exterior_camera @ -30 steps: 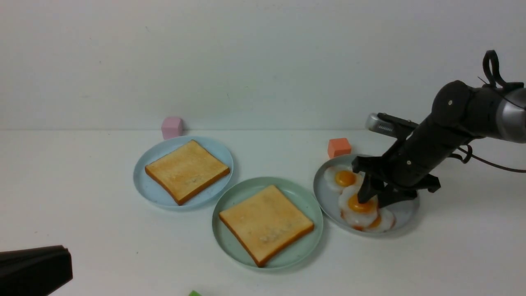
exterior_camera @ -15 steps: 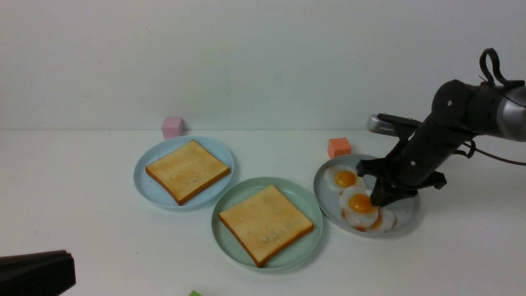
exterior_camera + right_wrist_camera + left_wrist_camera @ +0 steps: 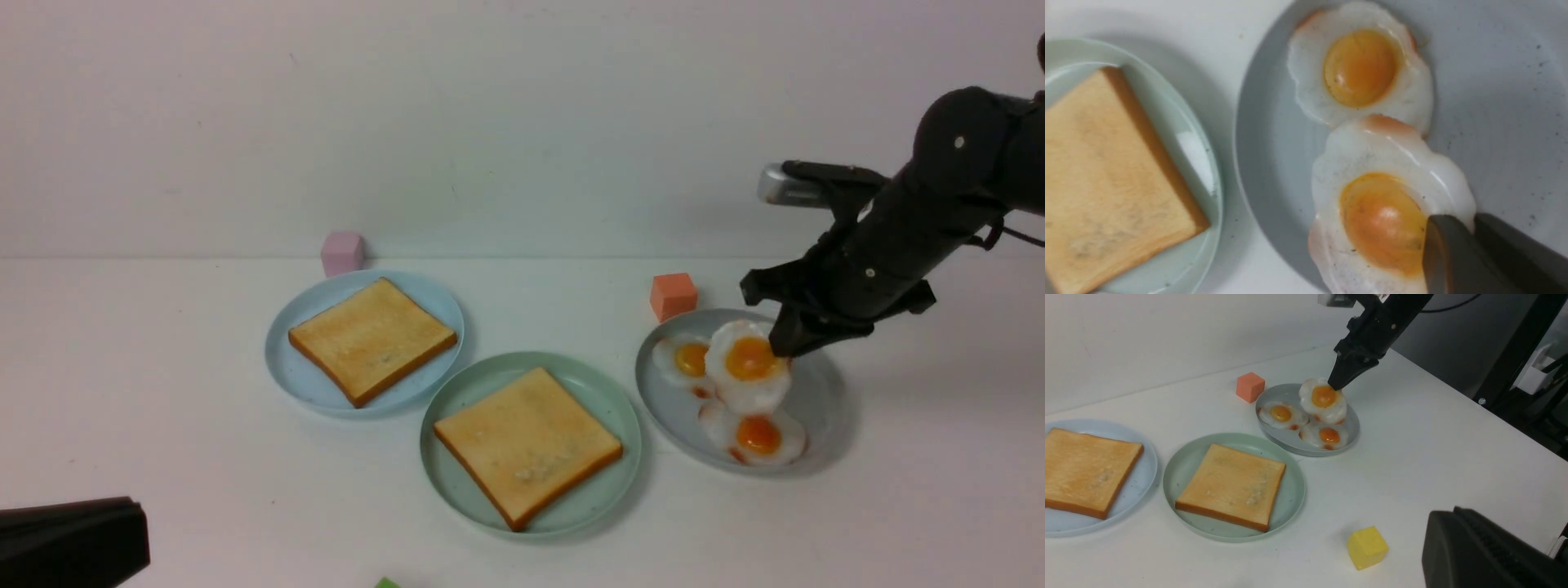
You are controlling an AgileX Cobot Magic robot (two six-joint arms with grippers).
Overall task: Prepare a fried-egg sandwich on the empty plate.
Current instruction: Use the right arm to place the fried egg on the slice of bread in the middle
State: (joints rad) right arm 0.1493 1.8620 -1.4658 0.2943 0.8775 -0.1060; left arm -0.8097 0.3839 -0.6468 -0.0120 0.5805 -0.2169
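Observation:
The mint-green plate (image 3: 611,394) sits front centre with one toasted bread slice (image 3: 526,441) on it. The second bread slice (image 3: 371,339) lies on the light blue plate (image 3: 429,292) to its left. My right gripper (image 3: 785,347) is shut on the rim of a fried egg (image 3: 747,363) and holds it tilted above the grey plate (image 3: 820,392). The right wrist view shows the fingertips (image 3: 1447,245) pinching the egg's white (image 3: 1384,220). Two other eggs (image 3: 686,358) (image 3: 758,437) lie on the grey plate. My left gripper (image 3: 1474,547) is shut and empty, high at the front left.
An orange cube (image 3: 673,294) stands just behind the grey plate. A pink cube (image 3: 341,251) stands behind the blue plate. A yellow cube (image 3: 1367,547) lies at the table's front near my left gripper. A green scrap (image 3: 386,582) shows at the front edge.
My right gripper has closed on the middle egg and lifted it up and to the right off the grey plate. The grey plate has shifted slightly right. The left arm has not moved.

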